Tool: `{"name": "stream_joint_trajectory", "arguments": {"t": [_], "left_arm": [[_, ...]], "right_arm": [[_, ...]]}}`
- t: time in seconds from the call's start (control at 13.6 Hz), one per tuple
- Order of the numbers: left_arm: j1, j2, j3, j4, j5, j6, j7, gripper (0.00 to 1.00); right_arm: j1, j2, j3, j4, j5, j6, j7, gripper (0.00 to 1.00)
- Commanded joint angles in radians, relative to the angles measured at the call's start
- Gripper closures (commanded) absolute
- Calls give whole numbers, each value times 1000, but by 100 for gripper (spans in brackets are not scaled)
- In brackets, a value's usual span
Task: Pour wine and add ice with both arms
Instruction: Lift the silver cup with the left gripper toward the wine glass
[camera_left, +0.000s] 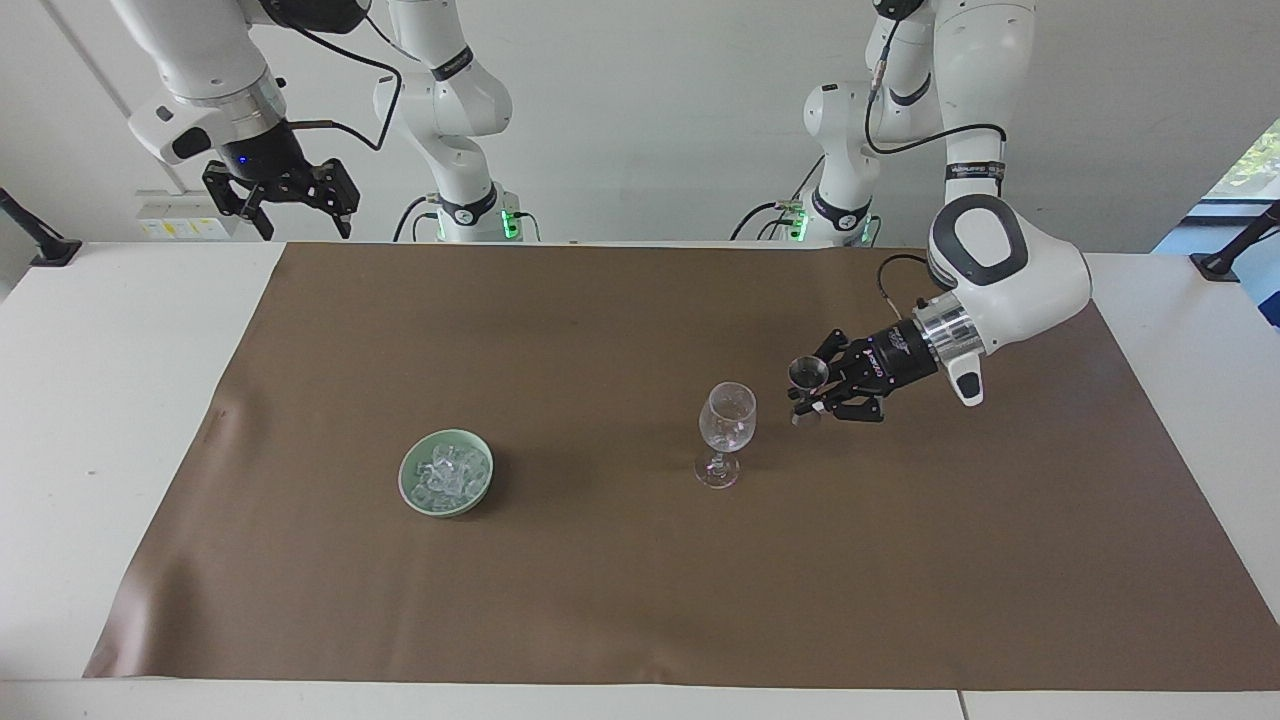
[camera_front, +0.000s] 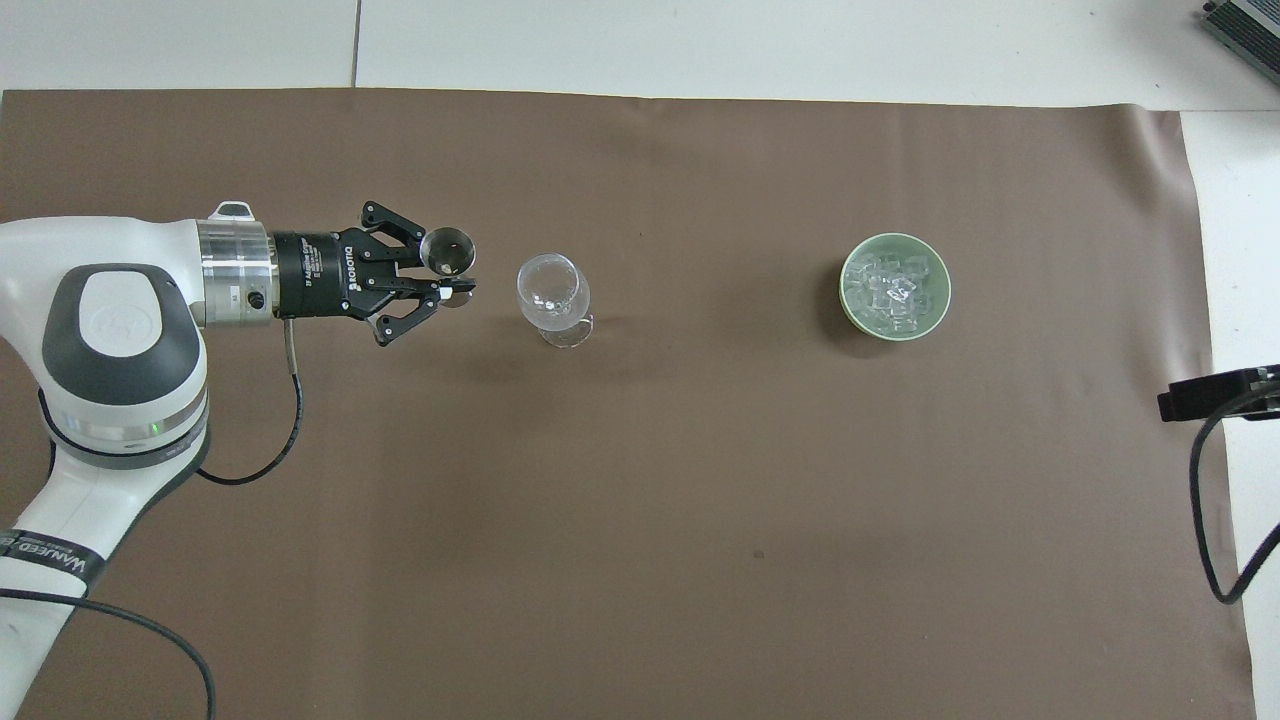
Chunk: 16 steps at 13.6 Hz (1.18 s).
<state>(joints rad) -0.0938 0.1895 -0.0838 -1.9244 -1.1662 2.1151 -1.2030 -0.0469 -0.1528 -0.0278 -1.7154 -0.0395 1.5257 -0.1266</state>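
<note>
Overall, the desk (camera_left: 90, 400) carried a brown mat (camera_left: 600, 600) with two items standing on it.

A stemmed wine glass (camera_left: 727, 432) stood upright near the middle of the mat. It looked clear; whether it held any liquid could not be told.

A green bowl (camera_left: 446, 472) sat well apart from the glass, toward the right arm's end of the desk and about level with it. The ice (camera_front: 893, 290) lay heaped in the bowl as small clear cubes.

The left gripper (camera_left: 812, 396) hung in the air just beside the glass, on the side toward the left arm's end, roughly at the height of the glass's bowl. The wrist slanted downward and pointed at the glass. The jaws were clamped on a small metal cup (camera_front: 446, 251), gripped around its middle. The cup's open mouth showed as a round rim in the overhead view, and the cup was apart from the glass, not touching it. What the cup contained could not be made out.

The right gripper (camera_left: 282, 200) waited raised above the mat at the right arm's end of the desk, pointing downward. Its jaws stood apart and held nothing.
</note>
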Motion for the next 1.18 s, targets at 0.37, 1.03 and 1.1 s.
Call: {"name": "stream_joint_trajectory", "arguments": {"t": [0.37, 1.03, 1.1], "left_arm": [[-69, -13, 13, -11, 23, 144, -63, 100], [-116, -5, 13, -11, 25, 296, -67, 100], [-118, -5, 12, -13, 25, 315, -66, 100]], "right_arm": [[-10, -5, 3, -3, 16, 10, -18, 0], [-10, -5, 5, -3, 16, 10, -18, 0], [-10, -4, 3, -3, 16, 10, -18, 0]]}}
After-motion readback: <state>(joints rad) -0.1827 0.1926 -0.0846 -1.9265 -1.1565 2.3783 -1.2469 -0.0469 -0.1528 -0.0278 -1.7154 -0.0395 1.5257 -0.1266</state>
